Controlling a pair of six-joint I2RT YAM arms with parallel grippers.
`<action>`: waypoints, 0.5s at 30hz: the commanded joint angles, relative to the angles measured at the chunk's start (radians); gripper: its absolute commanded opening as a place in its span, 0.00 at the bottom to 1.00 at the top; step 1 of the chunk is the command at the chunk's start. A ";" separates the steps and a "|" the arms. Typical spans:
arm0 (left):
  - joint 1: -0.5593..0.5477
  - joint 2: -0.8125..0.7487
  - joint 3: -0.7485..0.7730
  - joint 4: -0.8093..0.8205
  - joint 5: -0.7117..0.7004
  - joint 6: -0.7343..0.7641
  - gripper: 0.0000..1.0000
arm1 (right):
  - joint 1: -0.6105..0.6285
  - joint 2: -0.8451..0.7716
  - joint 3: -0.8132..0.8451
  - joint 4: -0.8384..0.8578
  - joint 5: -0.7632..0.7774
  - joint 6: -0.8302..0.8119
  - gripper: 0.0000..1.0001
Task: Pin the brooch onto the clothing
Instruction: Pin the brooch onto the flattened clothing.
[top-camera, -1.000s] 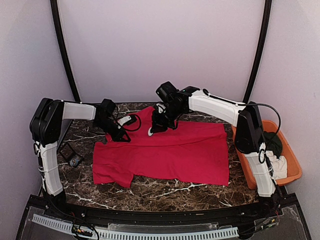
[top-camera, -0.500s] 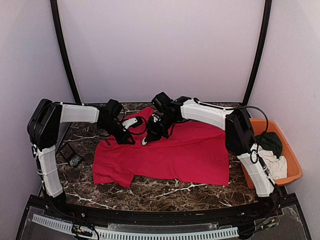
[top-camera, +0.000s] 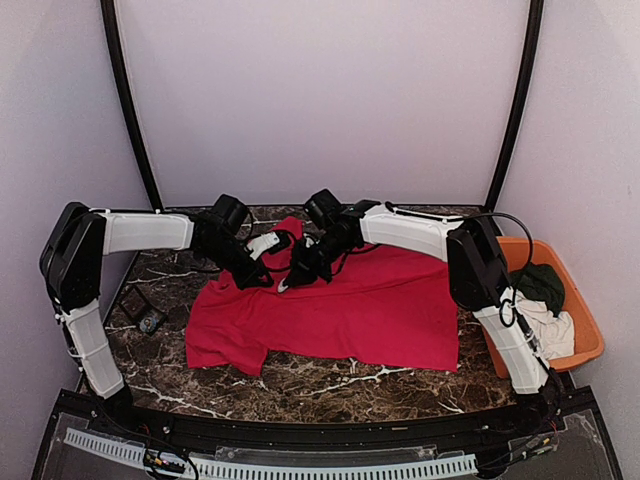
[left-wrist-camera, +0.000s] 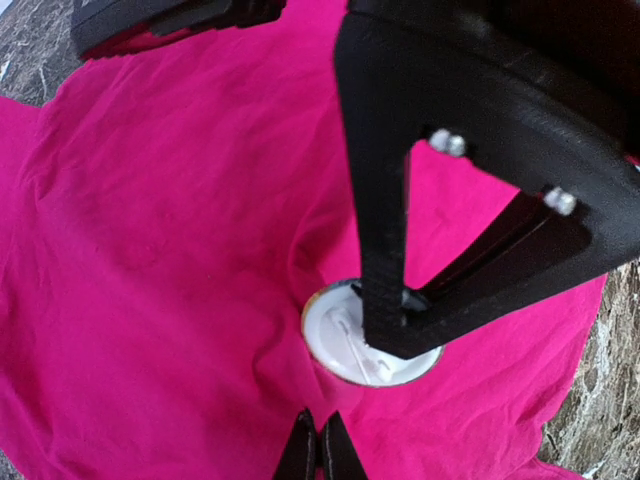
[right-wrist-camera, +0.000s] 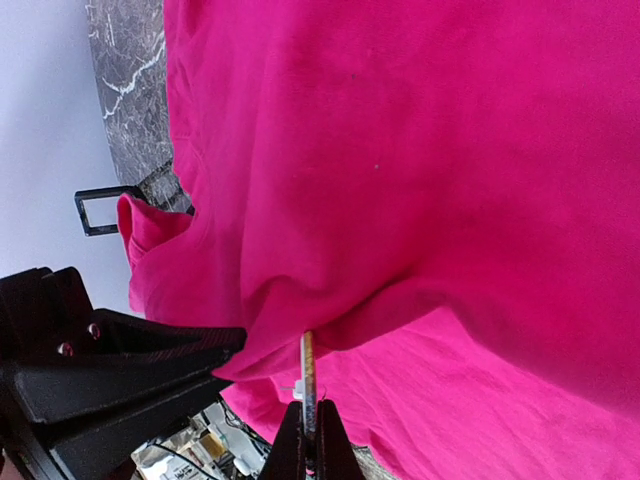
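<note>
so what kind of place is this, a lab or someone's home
Most likely a robot lab test cell, not a home: a left arm and right arm bolted to a marble-patterned table, plain blank walls around it, and a red T-shirt laid out to work on.

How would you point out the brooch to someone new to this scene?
Find the red T-shirt spread on the marble table. Toward its far left, the right gripper holds the brooch, a small round white disc, against the fabric. Nothing else on the red is white and round.
</note>
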 joint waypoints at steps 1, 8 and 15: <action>-0.022 -0.058 -0.021 -0.013 -0.007 -0.004 0.01 | -0.011 0.013 -0.058 0.089 -0.055 0.075 0.00; -0.026 -0.067 -0.021 -0.030 -0.020 0.009 0.01 | -0.016 -0.010 -0.112 0.157 -0.080 0.117 0.00; -0.029 -0.058 -0.023 -0.043 -0.064 0.025 0.01 | -0.016 -0.047 -0.149 0.156 -0.061 0.109 0.00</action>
